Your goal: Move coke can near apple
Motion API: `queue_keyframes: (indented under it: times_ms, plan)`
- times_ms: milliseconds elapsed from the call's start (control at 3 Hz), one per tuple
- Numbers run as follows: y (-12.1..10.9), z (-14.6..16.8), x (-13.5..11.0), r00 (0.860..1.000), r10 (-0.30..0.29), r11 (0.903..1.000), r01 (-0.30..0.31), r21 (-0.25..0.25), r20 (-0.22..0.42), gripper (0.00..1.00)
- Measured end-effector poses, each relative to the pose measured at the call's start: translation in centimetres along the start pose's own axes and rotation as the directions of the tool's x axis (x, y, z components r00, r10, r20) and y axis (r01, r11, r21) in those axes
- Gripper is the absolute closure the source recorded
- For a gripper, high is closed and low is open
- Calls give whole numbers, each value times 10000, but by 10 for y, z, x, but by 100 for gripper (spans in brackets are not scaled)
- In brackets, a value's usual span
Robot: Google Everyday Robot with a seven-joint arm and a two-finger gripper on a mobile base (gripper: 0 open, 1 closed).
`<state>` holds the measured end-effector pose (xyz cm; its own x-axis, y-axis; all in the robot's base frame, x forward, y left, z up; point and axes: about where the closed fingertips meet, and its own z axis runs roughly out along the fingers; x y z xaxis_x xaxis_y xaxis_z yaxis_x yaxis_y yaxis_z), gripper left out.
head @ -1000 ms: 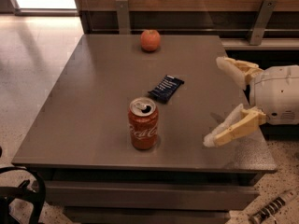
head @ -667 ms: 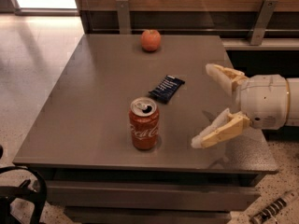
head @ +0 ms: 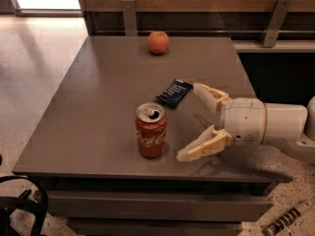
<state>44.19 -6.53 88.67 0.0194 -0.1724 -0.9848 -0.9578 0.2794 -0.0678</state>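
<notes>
The coke can [head: 150, 131] stands upright near the front middle of the grey table [head: 88, 112], red-orange with a silver opened top. The apple [head: 158, 42] sits at the table's far edge, well behind the can. My gripper [head: 189, 122] comes in from the right, level with the can and just to its right. Its two cream fingers are spread wide, one finger [head: 209, 95] behind and one finger [head: 202, 147] in front. It holds nothing and does not touch the can.
A flat dark blue snack packet [head: 174, 92] lies between the can and the apple, close to the far finger. A wooden wall with metal brackets [head: 129, 14] runs behind the table. The tiled floor lies to the left. A dark base part [head: 19, 205] shows at bottom left.
My gripper has moved left across the table toward the can, still open. The can, apple and packet have not moved.
</notes>
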Motion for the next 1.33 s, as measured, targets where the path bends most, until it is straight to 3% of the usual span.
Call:
queue_keyframes:
  times_ms: [1000, 1333]
  plan:
    - [21, 47, 2, 9975, 151, 9965, -93, -834, 688, 3]
    - [22, 48, 0, 9976, 119, 9963, -61, -856, 677, 33]
